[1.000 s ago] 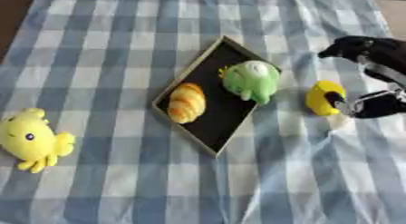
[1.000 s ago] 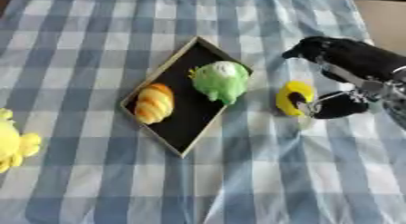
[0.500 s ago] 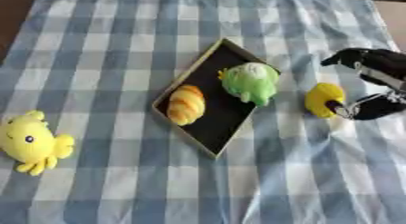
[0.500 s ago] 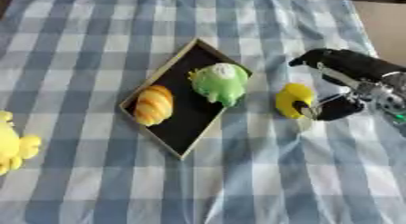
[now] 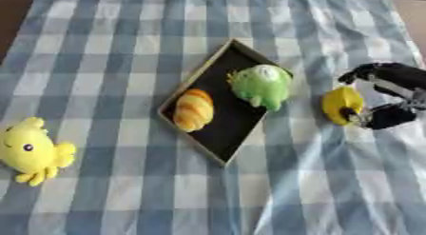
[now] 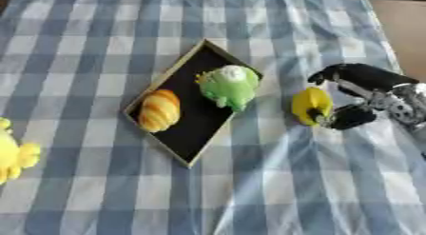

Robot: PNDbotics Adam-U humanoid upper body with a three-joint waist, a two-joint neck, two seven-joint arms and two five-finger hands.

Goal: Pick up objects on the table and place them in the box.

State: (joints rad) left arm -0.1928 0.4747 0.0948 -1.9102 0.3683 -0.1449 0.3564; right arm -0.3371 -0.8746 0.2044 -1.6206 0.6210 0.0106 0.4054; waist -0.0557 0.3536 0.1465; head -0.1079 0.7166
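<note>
We looked down on a bench covered by a blue and white checked cloth. A shallow black box lay askew near the middle of it, one corner pointing away from us. Inside the box we saw an orange-brown croissant toy toward the left side and a green frog-like plush toy at the upper right, partly overhanging the box's right rim. The two sat near each other but apart.

Our right hand came in from the right edge, just beside the box. Its fingers curved above and its thumb sat below, with a small round yellow toy at the thumb tip. The yellow toy rested on the cloth, outside the box and just to the right of the green plush. We could not tell whether the hand was pinching the toy or only touching it.

Well apart, at the left edge of the cloth, lay a yellow plush creature with stubby legs, also outside the box. Our left hand showed in neither view.
</note>
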